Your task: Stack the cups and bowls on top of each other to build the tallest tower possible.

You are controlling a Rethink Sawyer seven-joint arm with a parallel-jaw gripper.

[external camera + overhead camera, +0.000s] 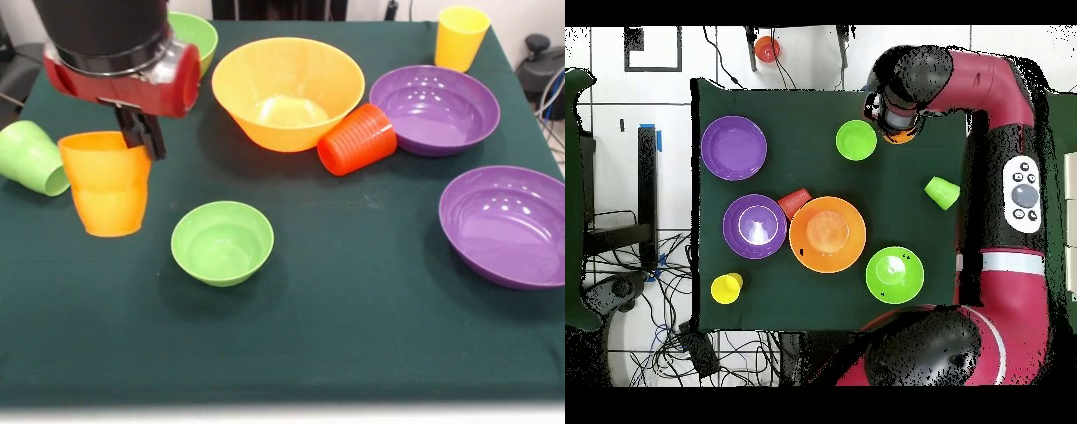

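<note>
My gripper [141, 140] is shut on the rim of the orange cup [106, 184], which hangs upright at the left, well above the cloth. Beside it a light green cup [31, 157] lies on its side. The small light green bowl [222, 242] sits open side up to the right of the held cup. The large orange bowl [287, 93] stands at mid-back with the red cup [357, 139] lying against it. Two purple bowls [434, 109] [505, 225] sit at the right. The yellow cup [460, 37] is upright at the back right. A medium light green bowl [190, 37] shows behind the arm.
The green table cloth [353, 318] ends close to the purple bowl at the right edge. In the overhead view the arm's wrist [900, 100] covers the orange cup [900, 136], and a small orange-red thing [767, 48] lies on the floor beyond the table.
</note>
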